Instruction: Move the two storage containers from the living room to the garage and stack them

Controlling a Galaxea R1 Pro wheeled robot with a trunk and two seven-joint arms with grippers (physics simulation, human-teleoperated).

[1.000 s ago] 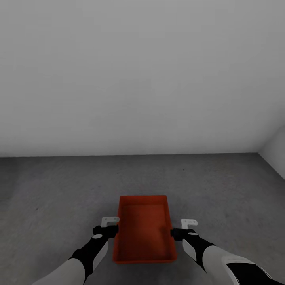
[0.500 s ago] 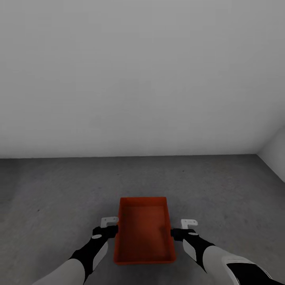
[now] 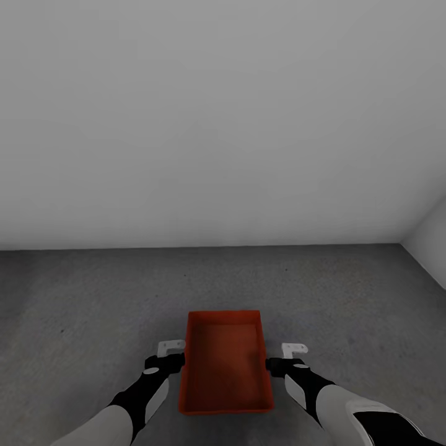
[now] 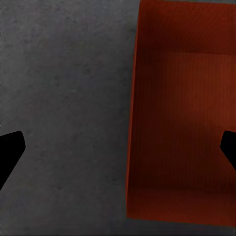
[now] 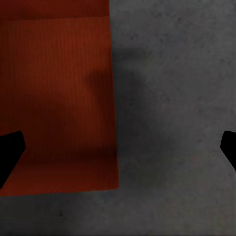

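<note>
**A:** Looking down from the head camera, where is the storage container (image 3: 225, 365)?

**B:** It lies low between the 2 arms, over the grey concrete floor (image 3: 80, 297) of the garage, its long walls running away from the robot toward the white wall (image 3: 223, 124). Whether its base already touches the concrete or hangs just above it, I cannot tell.

**A:** And the left gripper (image 3: 166, 359)?

**B:** It sits at the container's left long wall. In the left wrist view its 2 dark fingertips (image 4: 11, 150) stand wide apart, 1 over bare concrete and 1 over the orange interior, so the jaws straddle that wall without pinching it.

**A:** The right gripper (image 3: 286, 361)?

**B:** Same picture mirrored: spread fingertips (image 5: 10, 150) on either side of the right long wall, 1 inside the bin, 1 outside. Neither pincer is clamped.

**A:** Why hold it that way?

**B:** I judge a wall taken on each side keeps the open bin level and square for setting down. With both jaws parted, this reads as the placing step, probably the bottom bin, leaving the open top for the 2nd container.
</note>
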